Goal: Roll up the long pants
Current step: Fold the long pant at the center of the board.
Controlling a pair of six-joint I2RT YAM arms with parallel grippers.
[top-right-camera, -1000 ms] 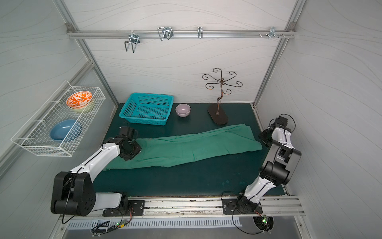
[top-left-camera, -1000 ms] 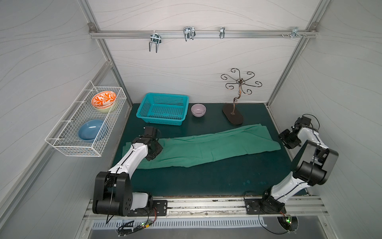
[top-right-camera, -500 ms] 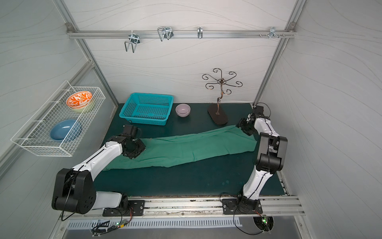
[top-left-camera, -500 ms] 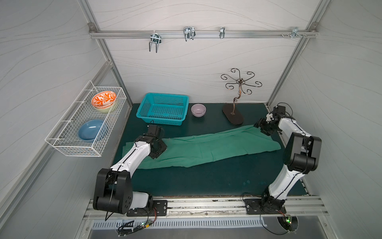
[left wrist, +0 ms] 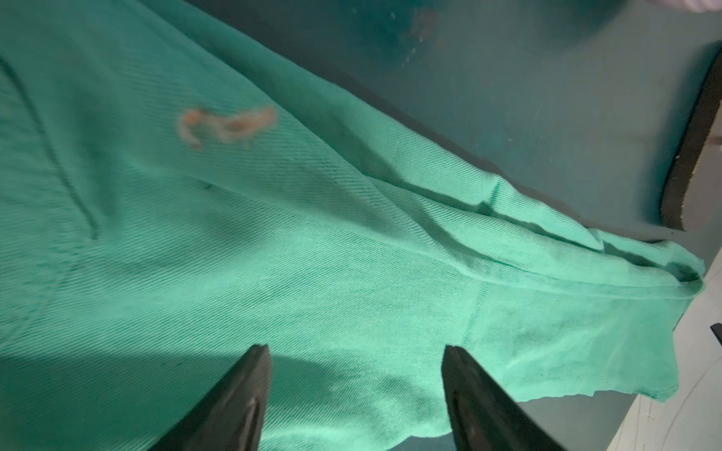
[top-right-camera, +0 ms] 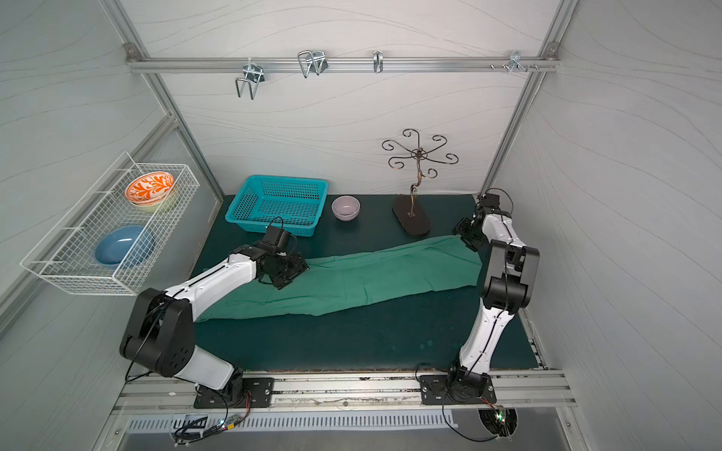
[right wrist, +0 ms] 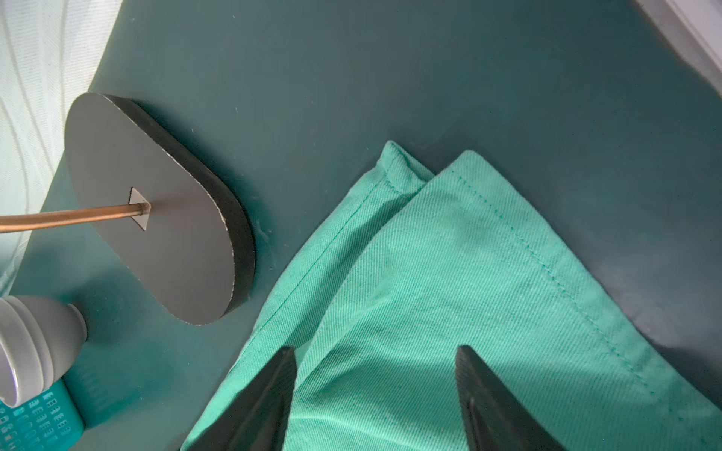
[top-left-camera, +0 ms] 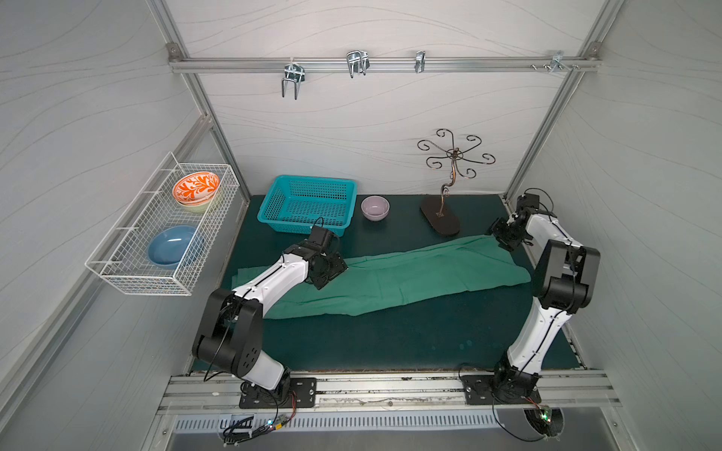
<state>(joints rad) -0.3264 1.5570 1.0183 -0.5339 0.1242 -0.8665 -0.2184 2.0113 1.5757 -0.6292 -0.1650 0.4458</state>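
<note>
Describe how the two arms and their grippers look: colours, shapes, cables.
Both the left arm and right arm have smooth white link shells between bulky black joint housings, with thin black cables looping past the joints. The left gripper and right gripper carry matte black fingers tapering to points.

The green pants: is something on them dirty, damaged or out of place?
Yes. In the left wrist view the pants carry a pale orange mark, odd on plain green cloth; too blurred to tell stain from fluff.

Pants [top-left-camera: 410, 277], basket [top-left-camera: 273, 203], bowl [top-left-camera: 375, 207], stand [top-left-camera: 439, 222] on mat [top-left-camera: 390, 339]
</note>
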